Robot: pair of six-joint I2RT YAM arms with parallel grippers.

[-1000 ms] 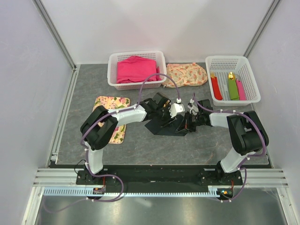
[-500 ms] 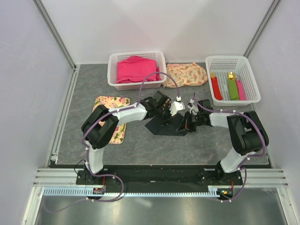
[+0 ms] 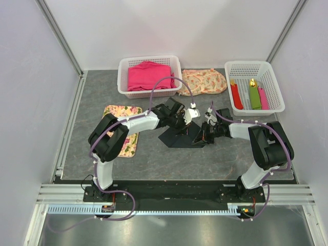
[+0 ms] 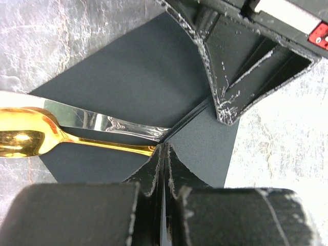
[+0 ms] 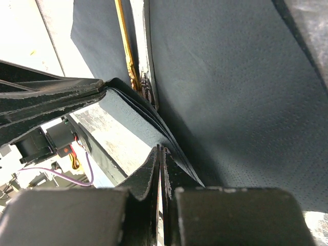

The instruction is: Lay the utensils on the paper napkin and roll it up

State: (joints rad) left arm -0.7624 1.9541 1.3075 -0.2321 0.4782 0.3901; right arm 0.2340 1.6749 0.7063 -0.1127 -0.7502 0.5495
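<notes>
Pink cloth (image 3: 148,76) fills the left basket (image 3: 122,77); we count three napkin rolls (image 3: 254,96) in the right basket (image 3: 253,64). On the table (image 3: 154,160), the left gripper (image 4: 162,148) and right gripper (image 5: 160,149) pinch shut, seemingly on the paper napkin (image 3: 177,138)'s fold; only wrist views show the utensils (image 4: 23,137) there.

Bright even light, soft shadows, sharp top view; glare on the gold spoon (image 4: 23,138), blurry wrist-view foregrounds.

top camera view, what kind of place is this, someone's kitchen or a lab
Likely a robot lab work cell, not a kitchen: plain white walls in aluminium framing, a left arm and right arm bolted to a black base plate at the table edge, and a white basket of napkin rolls staged as props.
</notes>
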